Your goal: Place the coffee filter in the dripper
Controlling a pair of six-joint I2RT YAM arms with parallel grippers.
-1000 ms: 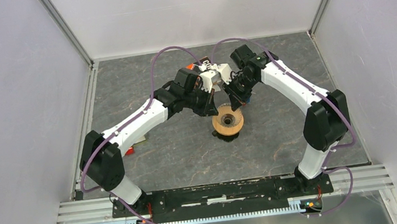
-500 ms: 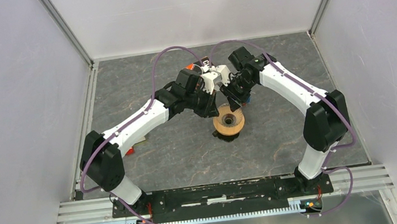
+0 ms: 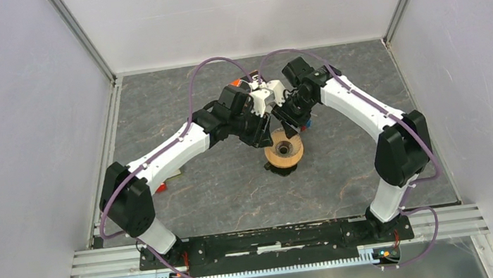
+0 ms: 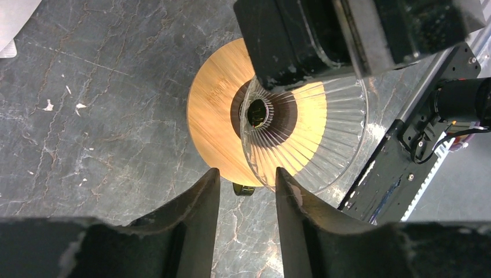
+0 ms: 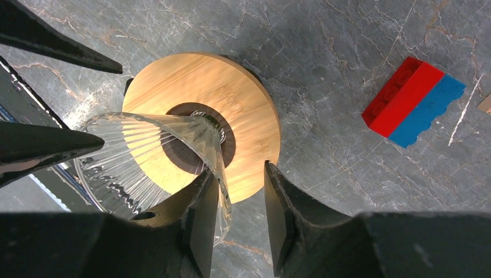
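The dripper (image 3: 283, 152) stands mid-table: a tan wooden collar (image 4: 211, 116) with a dark centre hole and a clear ribbed cone (image 4: 324, 133) rising from it. My left gripper (image 4: 247, 174) hovers open just over its back-left edge, nothing between the fingers. My right gripper (image 5: 240, 174) is open too. The cone's rim (image 5: 223, 191) passes between its fingers and rests against the left one, while the other finger stands apart. In the top view both grippers (image 3: 262, 133) (image 3: 290, 128) meet just behind the dripper. No coffee filter shows as such.
A red-and-blue block (image 5: 412, 101) lies on the grey marbled table right of the dripper. A white sheet's corner (image 4: 8, 29) shows at the far left of the left wrist view. The arm-base rail (image 3: 277, 241) runs along the near edge.
Both grippers were shut a second ago and have opened. The two wrists have barely moved. The dripper has stayed in place.
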